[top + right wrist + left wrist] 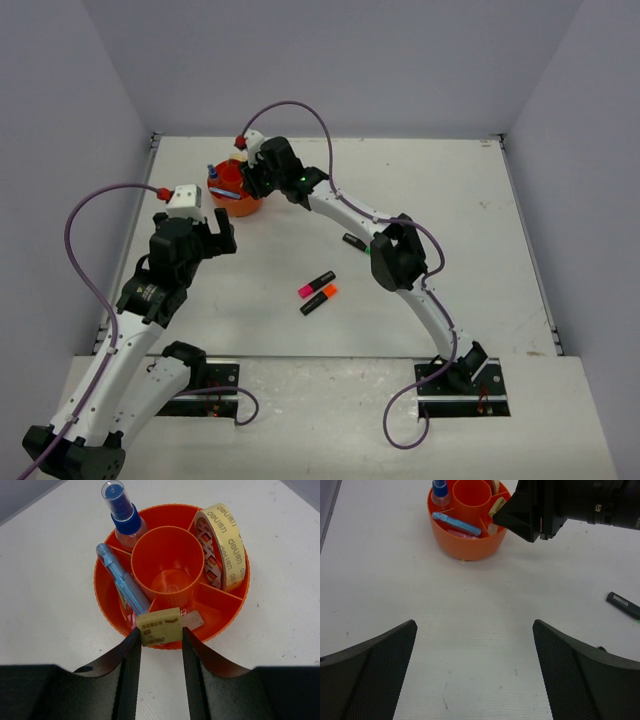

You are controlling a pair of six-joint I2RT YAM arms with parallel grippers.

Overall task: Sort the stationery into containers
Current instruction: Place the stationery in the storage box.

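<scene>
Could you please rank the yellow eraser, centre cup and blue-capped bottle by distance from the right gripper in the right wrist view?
1. Yellow eraser, held in the right gripper.
2. Centre cup, middle of the orange tub.
3. Blue-capped bottle, far left compartment.

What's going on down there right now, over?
Left fingers open, empty. Right fingers shut on yellow eraser at orange tub rim. Pink highlighter, orange highlighter loose on table.
</scene>
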